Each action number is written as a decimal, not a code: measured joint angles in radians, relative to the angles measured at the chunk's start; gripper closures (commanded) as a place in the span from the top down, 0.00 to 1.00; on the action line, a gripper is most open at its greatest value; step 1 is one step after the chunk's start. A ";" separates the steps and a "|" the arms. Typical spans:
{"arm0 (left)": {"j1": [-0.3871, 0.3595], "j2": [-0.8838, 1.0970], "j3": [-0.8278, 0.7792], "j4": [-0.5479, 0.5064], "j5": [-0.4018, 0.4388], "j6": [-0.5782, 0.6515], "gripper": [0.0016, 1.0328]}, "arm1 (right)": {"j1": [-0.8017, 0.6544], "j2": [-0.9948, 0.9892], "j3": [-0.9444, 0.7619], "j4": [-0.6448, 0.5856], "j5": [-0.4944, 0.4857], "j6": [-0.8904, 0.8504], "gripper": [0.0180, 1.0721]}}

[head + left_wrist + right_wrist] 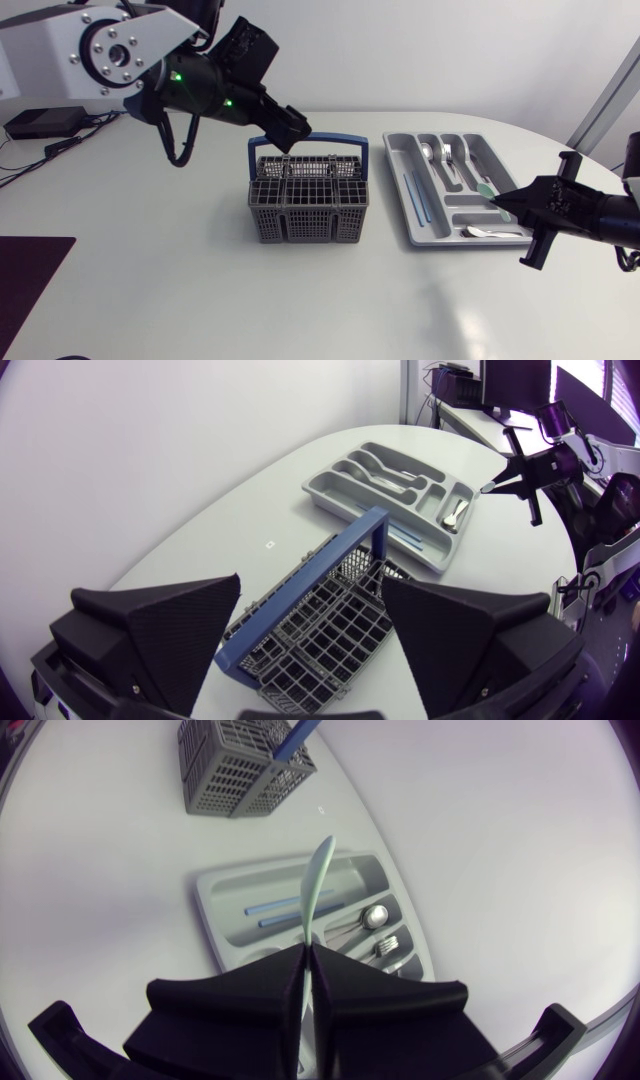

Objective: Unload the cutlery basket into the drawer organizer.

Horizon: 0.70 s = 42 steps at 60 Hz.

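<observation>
Two robot hands work above a white worktop [150, 290]. The right hand [507, 206], at centre right, pinches a pale green utensil [487, 190] by its middle over the grey drawer organizer [398, 175]. The utensil looks light, stiff and a little slippery, so a firm grip on the handle suits it. The left hand [292, 128] is spread wide above the cutlery basket [308, 205], at frame centre.

Left arm [45, 38] silver-grey with a screw-ringed round joint [112, 55], black cable [180, 148], green lights [178, 76] — right hand [500, 205] matte black, wedge-fingered.

White table [300, 310], soft even light
</observation>
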 measured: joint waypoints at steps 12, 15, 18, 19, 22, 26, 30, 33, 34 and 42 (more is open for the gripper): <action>0.030 -0.034 -0.036 -0.023 -0.008 0.000 0.96 | -0.011 0.145 -0.043 0.198 0.097 -0.053 0.05; 0.036 -0.043 -0.045 -0.030 -0.008 0.000 0.96 | -0.015 0.179 -0.043 0.234 0.110 -0.069 0.05; 0.041 -0.052 -0.055 -0.031 -0.008 0.000 0.96 | -0.017 0.208 -0.043 0.262 0.130 -0.083 0.05; 0.043 -0.055 -0.059 -0.031 -0.008 0.000 0.96 | -0.018 0.218 -0.043 0.273 0.138 -0.088 0.05; 0.048 -0.064 -0.071 -0.033 -0.008 0.000 0.96 | -0.020 0.249 -0.043 0.305 0.158 -0.099 0.05; 0.054 -0.072 -0.085 -0.038 -0.008 0.000 0.96 | -0.021 0.286 -0.043 0.335 0.185 -0.118 0.05; 0.058 -0.079 -0.099 -0.041 -0.008 0.000 0.96 | -0.023 0.331 -0.043 0.384 0.219 -0.131 0.06; 0.061 -0.081 -0.105 -0.042 -0.008 0.000 0.96 | -0.023 0.357 -0.043 0.418 0.240 -0.143 0.06; 0.061 -0.082 -0.106 -0.042 -0.008 0.000 0.96 | -0.023 0.368 -0.043 0.428 0.249 -0.147 0.06; 0.068 -0.089 -0.107 -0.047 -0.008 0.000 0.96 | -0.022 0.436 -0.042 0.507 0.321 -0.158 0.08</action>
